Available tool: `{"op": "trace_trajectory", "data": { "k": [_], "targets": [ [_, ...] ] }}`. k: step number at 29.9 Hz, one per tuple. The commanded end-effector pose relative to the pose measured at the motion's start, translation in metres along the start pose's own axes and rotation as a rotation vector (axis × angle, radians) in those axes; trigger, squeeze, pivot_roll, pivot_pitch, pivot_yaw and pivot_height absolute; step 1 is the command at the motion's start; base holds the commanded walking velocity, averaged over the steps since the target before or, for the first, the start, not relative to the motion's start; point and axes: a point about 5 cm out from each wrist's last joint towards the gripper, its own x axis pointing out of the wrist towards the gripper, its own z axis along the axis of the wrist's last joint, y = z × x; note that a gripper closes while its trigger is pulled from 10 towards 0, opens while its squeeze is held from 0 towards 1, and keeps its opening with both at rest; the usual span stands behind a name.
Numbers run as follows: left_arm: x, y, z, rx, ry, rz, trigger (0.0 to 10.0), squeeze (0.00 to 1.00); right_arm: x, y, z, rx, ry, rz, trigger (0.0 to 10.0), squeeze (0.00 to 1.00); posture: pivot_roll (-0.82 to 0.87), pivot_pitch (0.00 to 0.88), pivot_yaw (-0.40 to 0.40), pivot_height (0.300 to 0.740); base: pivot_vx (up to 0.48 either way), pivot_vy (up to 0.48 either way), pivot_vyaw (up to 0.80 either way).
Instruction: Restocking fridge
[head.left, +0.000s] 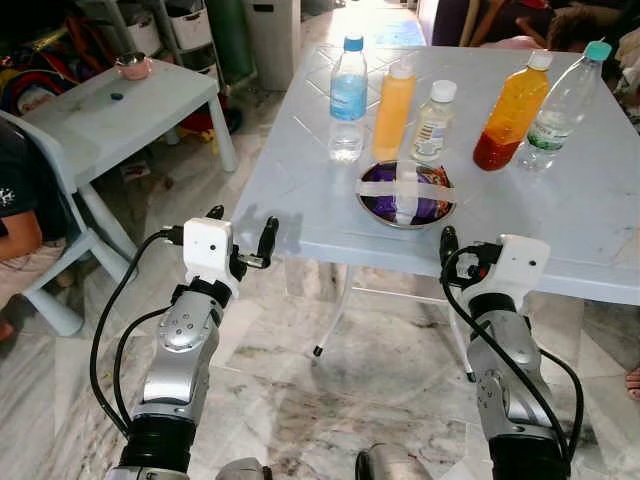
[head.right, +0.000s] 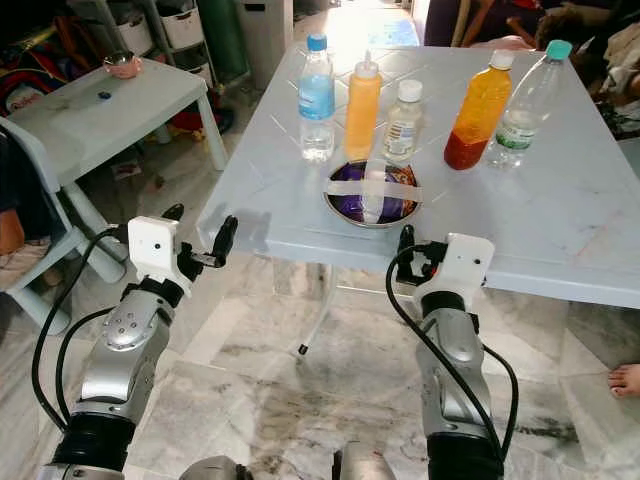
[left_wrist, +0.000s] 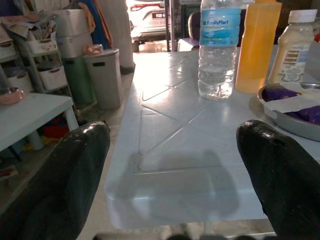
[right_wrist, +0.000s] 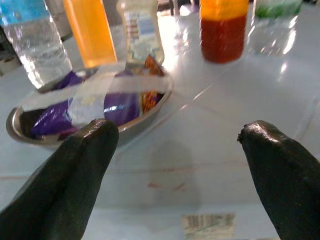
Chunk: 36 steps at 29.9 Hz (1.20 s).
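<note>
Five bottles (head.left: 348, 95) on pale-blue table (head.left: 590, 215).

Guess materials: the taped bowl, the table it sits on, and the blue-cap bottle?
Bowl: looks like metal, probably stainless; thin shiny grey rim with reflections, pale tape strips crossed over it.
Table: likely moulded plastic, pale blue-white, slightly glossy; raised triangle pattern and rounded lip.
Blue-cap bottle: clear thin plastic, see-through with ribbed walls, printed blue label.

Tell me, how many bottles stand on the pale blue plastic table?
5, in a row behind the taped metal bowl: blue-capped water bottle, orange squeeze bottle, small white-capped bottle, orange-and-red bottle, clear teal-capped bottle. None seems hidden.
</note>
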Motion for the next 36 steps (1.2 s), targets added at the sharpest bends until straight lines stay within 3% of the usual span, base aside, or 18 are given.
{"op": "trace_trajectory", "data": {
  "k": [1, 4, 8, 21, 36],
  "targets": [
    [0.0, 0.0, 0.001, 0.007, 0.003, 0.0, 10.0, 0.0, 0.001, 0.0, -0.004, 0.024, 0.029, -0.008, 10.0, 0.0, -0.11, 0.059, 0.058, 0.74, 0.0, 0.0, 0.0],
    [0.0, -0.001, 0.0, -0.006, 0.008, -0.018, 10.0, 0.0, 0.003, 0.003, -0.007, 0.085, 0.063, -0.012, 10.0, 0.0, -0.12, 0.06, 0.058, 0.74, 0.0, 0.0, 0.0],
    [0.0, -0.002, 0.001, -0.001, 0.005, -0.014, 10.0, 0.0, 0.004, 0.009, -0.006, 0.089, 0.061, 0.009, 10.0, 0.0, -0.11, 0.061, 0.059, 0.74, 0.0, 0.0, 0.0],
    [0.001, -0.004, 0.001, 0.0, 0.004, -0.013, 10.0, 0.0, 0.012, 0.02, 0.023, 0.09, -0.06, 0.056, 10.0, 0.0, -0.11, 0.064, 0.055, 0.74, 0.0, 0.0, 0.0],
    [0.001, -0.005, -0.001, 0.003, 0.008, -0.016, 10.0, 0.0, 0.027, 0.027, 0.023, 0.183, 0.014, 0.06, 10.0, 0.0, -0.1, 0.069, 0.054, 0.74, 0.0, 0.0, 0.0]
  ]
}}
